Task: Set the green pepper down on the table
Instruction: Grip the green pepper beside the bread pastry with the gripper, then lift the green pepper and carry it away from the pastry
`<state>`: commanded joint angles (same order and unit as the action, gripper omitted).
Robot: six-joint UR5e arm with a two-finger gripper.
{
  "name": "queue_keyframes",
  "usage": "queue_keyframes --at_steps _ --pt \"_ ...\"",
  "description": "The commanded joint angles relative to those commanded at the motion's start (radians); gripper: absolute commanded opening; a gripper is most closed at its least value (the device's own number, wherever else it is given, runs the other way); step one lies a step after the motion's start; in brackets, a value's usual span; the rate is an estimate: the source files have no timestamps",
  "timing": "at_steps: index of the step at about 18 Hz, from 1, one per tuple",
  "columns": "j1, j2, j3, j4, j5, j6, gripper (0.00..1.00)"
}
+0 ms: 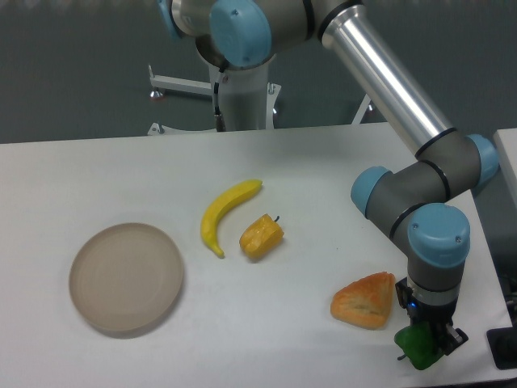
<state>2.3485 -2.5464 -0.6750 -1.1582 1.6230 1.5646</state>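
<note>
Green pepper (417, 347) gripped at the table's (323, 162) five o'clock corner.

The gripper (426, 341) points down with its fingers clamped on the pepper, though from here it's hard to tell whether the pepper touches the tabletop. Just at its ten o'clock lies a triangular pastry (365, 301). Near the middle, a yellow-orange pepper (261, 236) sits beside a banana (227, 212), and a beige plate (126, 279) rests out at eight o'clock.

Green pepper (418, 347) near table's (291, 323) front right corner partly covered by gripper (428, 338), fingertips and grip unclear, dark object (504, 349) cut off at right edge, arm base cropped at top
</note>
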Motion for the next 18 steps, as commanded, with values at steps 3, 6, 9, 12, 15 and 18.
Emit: queue_keyframes --at_steps 3,6,9,12,15,18 --pt "-0.002 0.003 -0.008 -0.002 -0.002 0.002 0.33" --pt "-0.008 0.021 -0.026 -0.008 -0.006 0.0 0.33" --pt "-0.008 0.075 -0.101 -0.012 -0.031 0.0 0.32" --pt "0.003 0.144 -0.196 -0.012 -0.064 0.0 0.32" --pt "0.02 0.228 -0.305 -0.014 -0.104 0.0 0.32" --pt "0.046 0.314 -0.434 -0.011 -0.12 0.005 0.32"
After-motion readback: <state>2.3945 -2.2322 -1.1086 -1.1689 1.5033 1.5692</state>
